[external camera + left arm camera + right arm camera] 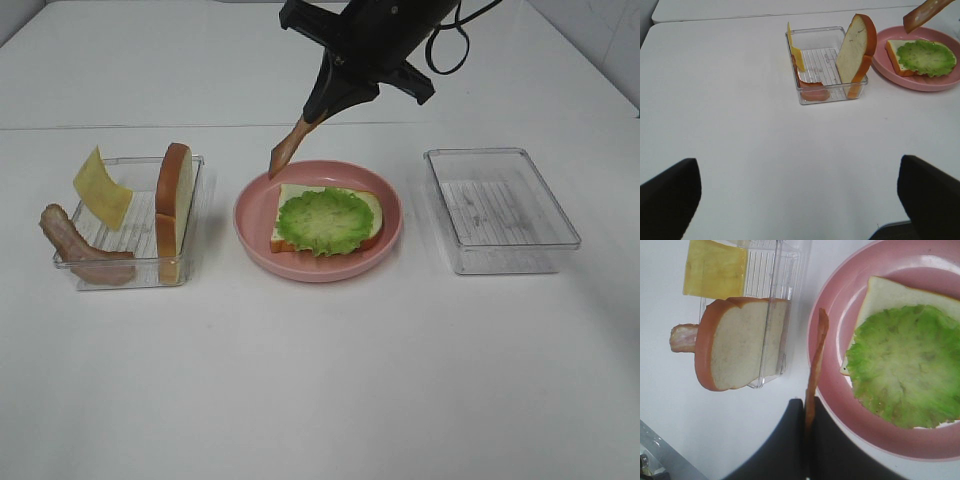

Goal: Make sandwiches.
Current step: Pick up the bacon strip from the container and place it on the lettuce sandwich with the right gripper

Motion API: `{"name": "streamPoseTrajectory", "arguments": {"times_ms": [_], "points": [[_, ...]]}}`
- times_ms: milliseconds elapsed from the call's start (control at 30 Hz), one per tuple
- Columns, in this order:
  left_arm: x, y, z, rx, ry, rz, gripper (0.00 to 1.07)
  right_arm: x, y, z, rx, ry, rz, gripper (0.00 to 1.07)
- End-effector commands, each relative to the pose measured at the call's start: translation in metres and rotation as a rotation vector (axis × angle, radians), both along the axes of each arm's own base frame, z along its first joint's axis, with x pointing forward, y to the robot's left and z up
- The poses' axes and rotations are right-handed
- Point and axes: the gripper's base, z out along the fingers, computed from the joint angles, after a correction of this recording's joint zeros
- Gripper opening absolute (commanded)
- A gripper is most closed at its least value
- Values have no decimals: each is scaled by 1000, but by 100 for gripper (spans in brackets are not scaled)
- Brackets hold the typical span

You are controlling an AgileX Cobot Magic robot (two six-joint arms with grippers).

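Bread [372, 205] and lettuce [325, 220] are plated. Right fingers [335, 95] clamp a bacon strip [288, 147]. Second bacon [75, 245], cheese [102, 187] and top slice [175, 205] remain. Left fingers [670, 200] are apart.

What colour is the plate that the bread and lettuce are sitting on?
The plate is plain pink; the exterior high view shows it best.

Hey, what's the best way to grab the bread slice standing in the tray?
Come straight down and pinch the bread slice at its rounded top, one finger on each flat face. It stands on edge along a tray wall, with the top clear of the rim.
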Motion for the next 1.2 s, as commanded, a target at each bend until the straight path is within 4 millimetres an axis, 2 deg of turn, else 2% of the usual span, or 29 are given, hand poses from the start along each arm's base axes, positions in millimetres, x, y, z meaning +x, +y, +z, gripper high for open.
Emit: {"name": "streamPoseTrajectory", "arguments": {"times_ms": [33, 233, 433, 500, 700, 1000, 1200], "points": [[-2, 0, -1, 0, -13, 2, 102, 4, 8, -9, 34, 42, 14, 0], [-2, 0, -1, 0, -13, 2, 102, 10, 14, -22, 67, 69, 20, 0], [-2, 0, -1, 0, -13, 2, 102, 12, 20, -26, 102, 87, 24, 0], [-2, 0, -1, 0, -13, 2, 102, 10, 30, -33, 98, 91, 49, 0], [-2, 0, -1, 1, -13, 2, 102, 14, 27, -49, 57, 110, 57, 0], [-2, 0, -1, 1, -13, 2, 102, 14, 25, -50, 28, 104, 60, 0], [-2, 0, -1, 1, -13, 2, 102, 18, 11, -58, -147, 61, 61, 0]]}}
